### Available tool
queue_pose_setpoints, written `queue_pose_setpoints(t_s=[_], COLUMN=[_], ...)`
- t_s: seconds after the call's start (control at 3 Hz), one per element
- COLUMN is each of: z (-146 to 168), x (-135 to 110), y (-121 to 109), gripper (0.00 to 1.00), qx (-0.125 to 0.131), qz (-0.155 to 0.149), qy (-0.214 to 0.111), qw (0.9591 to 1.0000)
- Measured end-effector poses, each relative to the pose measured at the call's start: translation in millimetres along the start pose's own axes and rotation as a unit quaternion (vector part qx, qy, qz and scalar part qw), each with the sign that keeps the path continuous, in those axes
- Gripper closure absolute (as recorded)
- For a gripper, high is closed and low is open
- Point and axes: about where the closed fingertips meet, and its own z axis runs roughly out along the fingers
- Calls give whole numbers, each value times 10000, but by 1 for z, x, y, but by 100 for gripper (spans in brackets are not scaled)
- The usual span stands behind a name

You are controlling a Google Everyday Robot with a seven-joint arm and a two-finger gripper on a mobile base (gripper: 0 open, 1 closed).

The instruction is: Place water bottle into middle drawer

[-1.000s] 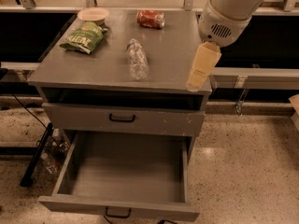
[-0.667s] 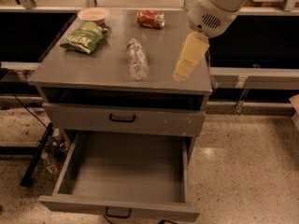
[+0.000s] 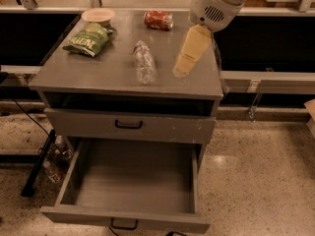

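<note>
A small clear crinkled plastic water bottle (image 3: 144, 62) lies on its side near the middle of the flat top of a grey metal cabinet (image 3: 98, 75). The robot's cream-coloured gripper (image 3: 180, 72) hangs tilted just to the bottle's right, its tip well above the top and apart from the bottle. Whether the gripper is open or closed cannot be told from this side. The white arm housing (image 3: 215, 3) above it is cut off by the upper edge. Below, the wide grey metal middle drawer (image 3: 123, 216) stands pulled out, its flat floor bare and its black loop handle partly cropped at the bottom. Above it sits a closed grey drawer front with white scuffs (image 3: 162, 128), and over that a dark slot whose inside is hard to make out. At the back of the top rest a green crisp bag (image 3: 87, 39), a pale shallow bowl (image 3: 98, 16) and a red soda can (image 3: 158, 19) on its side. Small objects on the speckled floor to the cabinet's left are too dim to identify.
</note>
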Motion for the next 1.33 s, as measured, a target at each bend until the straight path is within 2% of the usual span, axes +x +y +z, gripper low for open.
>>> queue_pose_setpoints(t_s=[0.33,0.67,1.0,1.33], z=[14,40,40,56], x=[-18,-50,-49,-55], y=[-8,-21,-21,-25], gripper=[0,0,0,0], qx=[-220,-489,-488,-524], qz=[45,-49,-47,28], qy=[-126,-205,-203,-175], qw=[9997,9986,9986,9985])
